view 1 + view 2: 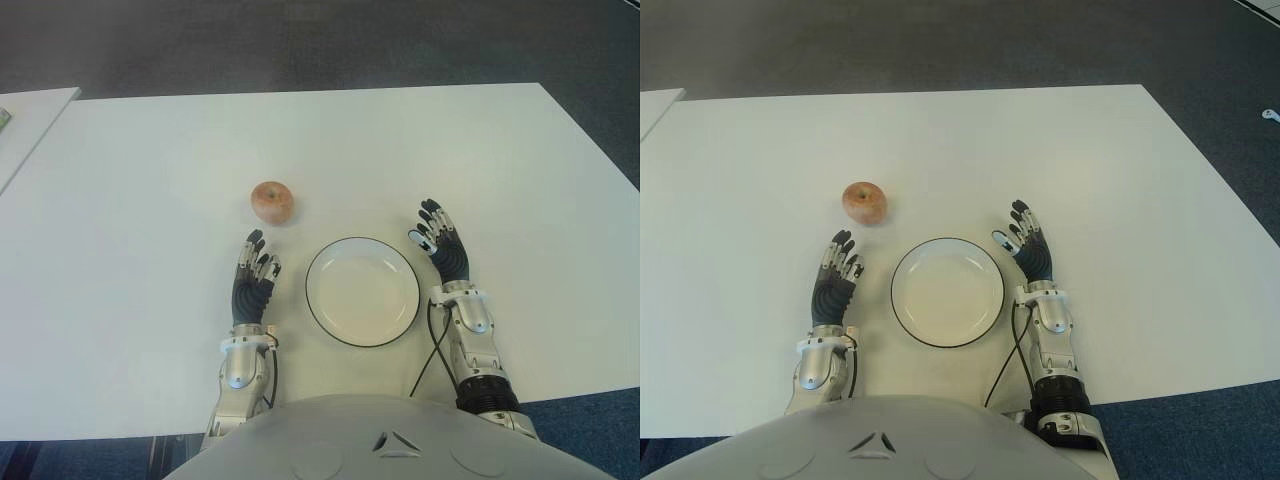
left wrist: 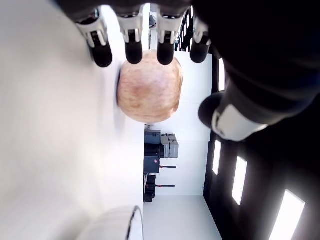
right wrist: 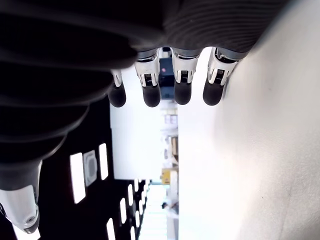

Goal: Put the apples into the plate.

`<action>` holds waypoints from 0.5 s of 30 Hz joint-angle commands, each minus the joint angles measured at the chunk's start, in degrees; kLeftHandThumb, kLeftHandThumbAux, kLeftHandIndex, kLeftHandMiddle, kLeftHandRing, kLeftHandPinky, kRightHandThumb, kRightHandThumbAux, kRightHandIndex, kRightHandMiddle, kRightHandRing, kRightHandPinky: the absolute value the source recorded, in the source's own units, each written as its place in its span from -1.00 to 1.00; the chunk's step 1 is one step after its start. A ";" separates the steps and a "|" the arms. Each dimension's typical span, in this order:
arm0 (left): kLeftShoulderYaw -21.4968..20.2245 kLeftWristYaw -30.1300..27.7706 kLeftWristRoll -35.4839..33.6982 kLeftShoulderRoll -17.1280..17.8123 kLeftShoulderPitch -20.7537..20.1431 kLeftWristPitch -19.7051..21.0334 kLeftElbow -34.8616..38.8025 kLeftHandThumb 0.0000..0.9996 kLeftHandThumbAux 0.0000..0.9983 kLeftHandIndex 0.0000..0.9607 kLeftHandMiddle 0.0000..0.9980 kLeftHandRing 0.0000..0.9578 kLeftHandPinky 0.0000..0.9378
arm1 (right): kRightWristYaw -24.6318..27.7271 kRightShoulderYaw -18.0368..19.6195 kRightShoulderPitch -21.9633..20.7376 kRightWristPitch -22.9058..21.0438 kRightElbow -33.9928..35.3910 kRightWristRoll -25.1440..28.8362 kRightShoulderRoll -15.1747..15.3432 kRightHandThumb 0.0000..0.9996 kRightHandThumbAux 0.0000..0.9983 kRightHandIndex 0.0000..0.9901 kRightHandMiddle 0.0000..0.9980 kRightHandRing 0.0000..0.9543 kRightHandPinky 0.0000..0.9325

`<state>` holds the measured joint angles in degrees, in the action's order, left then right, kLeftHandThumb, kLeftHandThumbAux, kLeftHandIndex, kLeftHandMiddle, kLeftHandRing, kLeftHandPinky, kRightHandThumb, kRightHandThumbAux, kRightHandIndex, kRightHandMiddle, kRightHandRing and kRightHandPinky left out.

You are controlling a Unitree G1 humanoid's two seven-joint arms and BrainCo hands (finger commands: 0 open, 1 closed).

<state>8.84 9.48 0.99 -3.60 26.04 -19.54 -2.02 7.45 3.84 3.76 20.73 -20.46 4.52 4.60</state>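
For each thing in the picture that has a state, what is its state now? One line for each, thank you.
apple: whole, on the table, outside the plate, not held
plate: upright, nothing in it
left robot hand: open, fingers extended, holds nothing, on the plate's left, just short of the apple
right robot hand: open, fingers extended, holds nothing, on the plate's right
table: white top, carries the apple and the plate

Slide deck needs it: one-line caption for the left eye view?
Both hands open beside an empty plate: left hand just short of the apple, right hand opposite.
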 commanded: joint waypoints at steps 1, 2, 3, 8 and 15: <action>0.81 -0.33 -0.63 -2.39 1.25 2.09 -0.55 -0.81 0.24 -0.98 -1.00 -1.00 -1.00 | -0.13 -0.01 2.20 -3.09 -1.92 -0.18 -0.23 -0.72 0.16 -1.00 -1.00 -1.00 -1.00; 0.82 -0.32 -0.57 -2.35 1.24 2.00 -0.58 -0.81 0.24 -0.98 -1.00 -1.00 -1.00 | -0.13 -0.02 2.18 -3.07 -1.95 -0.19 -0.22 -0.72 0.16 -1.00 -1.00 -1.00 -1.00; 0.84 -0.29 -0.52 -2.33 1.24 1.95 -0.57 -0.82 0.25 -0.98 -1.00 -1.00 -1.00 | -0.13 -0.01 2.18 -3.08 -1.93 -0.20 -0.21 -0.72 0.16 -1.00 -1.00 -1.00 -1.00; 0.79 0.14 -0.44 -2.59 1.21 1.78 -0.62 -0.85 0.26 -0.98 -1.00 -1.00 -1.00 | -0.05 -0.05 2.19 -3.34 -1.85 -0.22 -0.11 -0.72 0.16 -1.00 -1.00 -1.00 -1.00; 0.65 0.29 -0.43 -2.61 1.09 1.80 -0.66 -0.84 0.24 -0.97 -1.00 -1.00 -1.00 | -0.10 -0.12 2.28 -3.70 -1.64 -0.23 -0.12 -0.72 0.16 -1.00 -1.00 -1.00 -1.00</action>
<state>8.93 9.48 0.88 -3.58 26.10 -19.41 -1.99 7.46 3.81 3.91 20.31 -20.24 4.50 4.71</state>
